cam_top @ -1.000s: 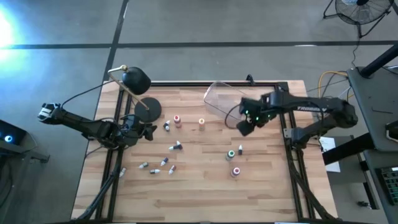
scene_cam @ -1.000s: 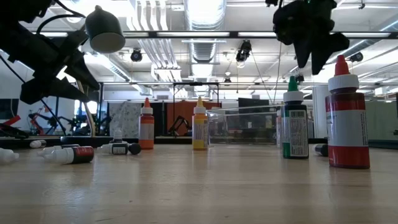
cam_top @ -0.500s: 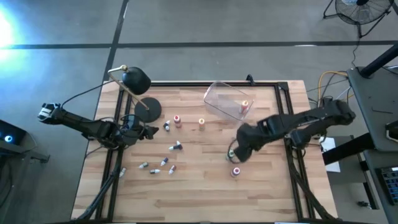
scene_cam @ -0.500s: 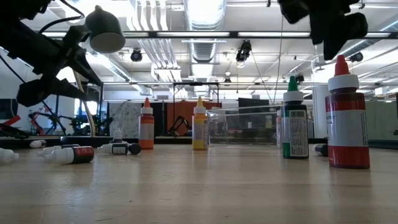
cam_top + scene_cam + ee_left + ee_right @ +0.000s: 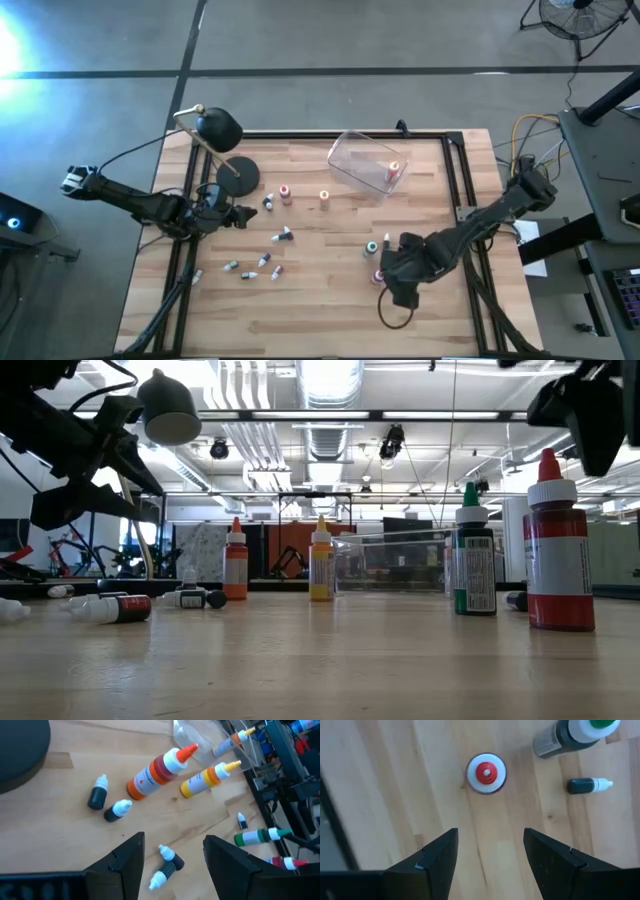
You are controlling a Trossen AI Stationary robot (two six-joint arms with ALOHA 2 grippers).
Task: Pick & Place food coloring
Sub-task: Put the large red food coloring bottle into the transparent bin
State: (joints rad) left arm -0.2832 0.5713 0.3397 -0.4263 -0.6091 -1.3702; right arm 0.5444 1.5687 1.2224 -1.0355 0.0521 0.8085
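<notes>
The high camera looks straight down on the whole table. The low camera sits at tabletop level, facing across into the room, close to the red-capped bottle. The left wrist camera looks obliquely over the table's middle; the right wrist camera looks straight down, close above that same red-capped bottle, which the high view also shows.

A wooden table with a black frame stands on a grey concrete floor crossed by dark lines, a fan at one corner, while beyond it lies a workshop hall with ceiling ducts and bright strip lights.
</notes>
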